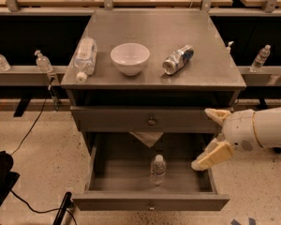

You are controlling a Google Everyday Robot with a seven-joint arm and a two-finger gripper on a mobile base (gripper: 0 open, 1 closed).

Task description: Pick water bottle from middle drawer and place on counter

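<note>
1. The water bottle (158, 169) stands upright in the open middle drawer (112, 203).
2. The gripper (203, 138) is at the drawer's right side.
3. Its fingers are spread wide apart, holding nothing, not touching the bottle.

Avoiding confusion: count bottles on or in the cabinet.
2: larger bottle lying left on the counter; water bottle upright in the middle drawer, gripper to its right. Closed drawer's contents unseen.
</note>
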